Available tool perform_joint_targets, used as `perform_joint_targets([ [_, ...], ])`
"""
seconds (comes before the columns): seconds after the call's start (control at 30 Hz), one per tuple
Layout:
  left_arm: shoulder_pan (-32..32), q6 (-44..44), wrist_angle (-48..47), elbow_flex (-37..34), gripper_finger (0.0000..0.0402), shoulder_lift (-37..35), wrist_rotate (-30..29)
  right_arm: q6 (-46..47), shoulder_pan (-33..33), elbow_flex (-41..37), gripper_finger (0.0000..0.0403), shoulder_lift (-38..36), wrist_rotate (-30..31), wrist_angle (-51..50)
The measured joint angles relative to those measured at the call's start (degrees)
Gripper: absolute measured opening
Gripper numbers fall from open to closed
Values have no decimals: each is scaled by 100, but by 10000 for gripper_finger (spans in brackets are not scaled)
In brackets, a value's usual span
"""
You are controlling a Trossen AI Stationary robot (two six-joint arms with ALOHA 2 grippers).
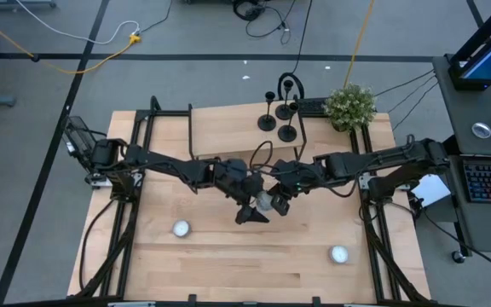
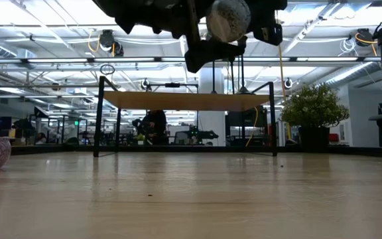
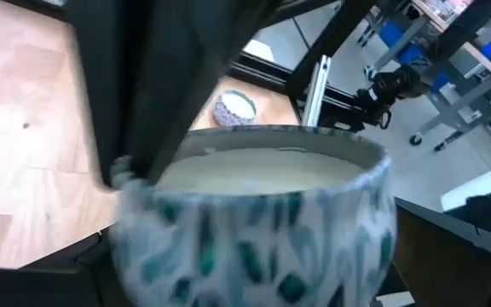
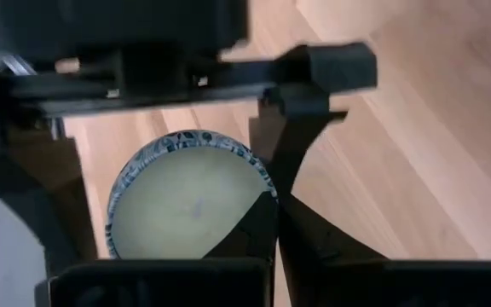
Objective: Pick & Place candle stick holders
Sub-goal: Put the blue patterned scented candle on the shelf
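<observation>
While both arms are meeting above the middle of the wooden table [image 1: 220, 256], a patterned candle jar [image 1: 264, 201] is hanging between them in mid-air. The left gripper [image 1: 252, 210] is standing wide apart around the jar, its fingers flanking the rim. The right gripper [image 1: 280, 203] is sitting pinched together, holding the jar by its rim. The three candle stick holders [image 1: 278, 115] are standing upright at the table's far edge, near a small plant [image 1: 350, 106], well apart from both grippers.
</observation>
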Motion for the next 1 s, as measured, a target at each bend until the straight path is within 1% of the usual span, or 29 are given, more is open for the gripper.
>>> perform_joint_targets([
  [0.1, 4, 8, 1, 0, 395, 0, -10, 9, 0, -2, 0, 11, -7, -24],
  [0.23, 6, -36, 35, 0, 395, 0, -187, 10, 0, -2, 0, 11, -18, 9],
  [0.4, 6, -177, 278, 0, 395, -2, -249, 12, -48, -2, 0, 11, -22, 20],
  [0.53, 7, -193, 302, 0, 395, -2, -471, 4, -76, -2, 0, 11, -22, 55],
  [0.77, 15, -284, 291, 0, 395, -2, -635, -5, -130, -2, 0, 11, -28, 140],
  [0.83, 19, -287, 279, 0, 394, -2, -641, -7, -145, -2, 0, 11, -124, 145],
  [0.9, 19, -287, 266, 0, 391, -2, -642, -8, -149, -2, 0, 11, -153, 152],
  [1.0, 21, -232, 183, 0, 367, -2, -673, -8, -149, -4, 0, 11, -155, 197],
])
